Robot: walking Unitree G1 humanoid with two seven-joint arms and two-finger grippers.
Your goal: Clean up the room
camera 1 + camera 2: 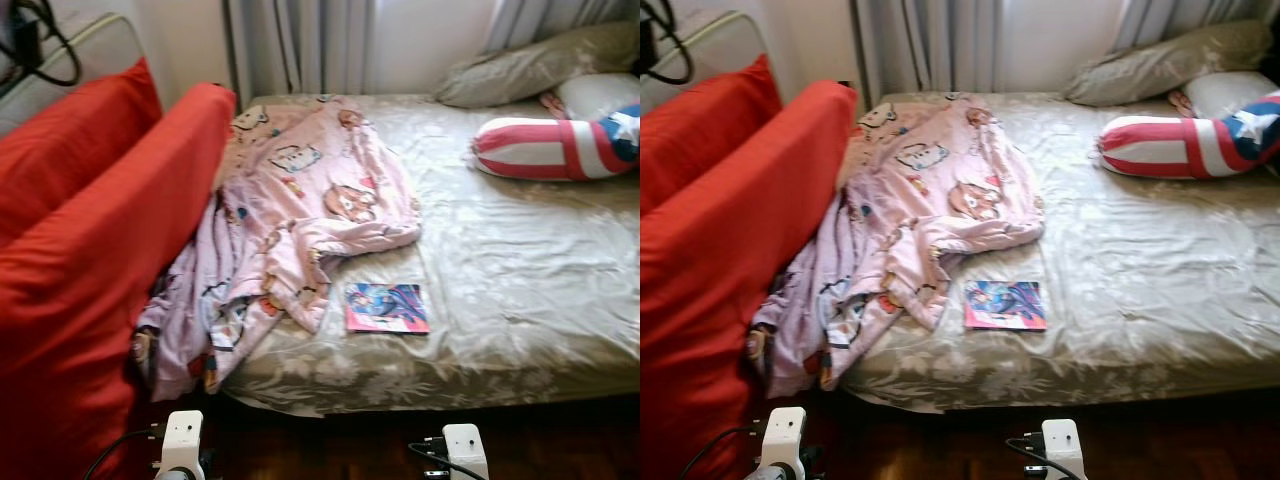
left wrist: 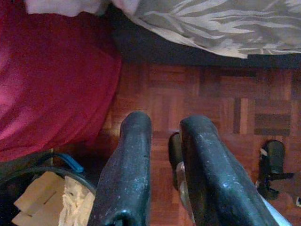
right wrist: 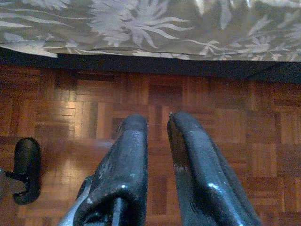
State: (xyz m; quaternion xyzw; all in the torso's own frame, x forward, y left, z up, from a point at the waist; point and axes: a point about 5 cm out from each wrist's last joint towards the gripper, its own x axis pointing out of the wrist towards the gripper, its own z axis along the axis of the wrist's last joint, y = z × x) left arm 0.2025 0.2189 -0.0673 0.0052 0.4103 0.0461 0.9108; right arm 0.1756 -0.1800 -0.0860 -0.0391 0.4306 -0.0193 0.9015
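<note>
Left gripper [image 2: 164,141] and right gripper [image 3: 157,134] hang over parquet floor [image 3: 56,103], fingers slightly parted, empty. Centre frame, a pink blanket [image 1: 300,200] lies crumpled on the bed [image 1: 520,260], a book [image 1: 387,308] beside it.

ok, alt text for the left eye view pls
A bed in a beige floral sheet holds a crumpled pink cartoon-print blanket, a colourful book beside it, and pillows at the far end. Large red cushions stand on edge to its left.
</note>
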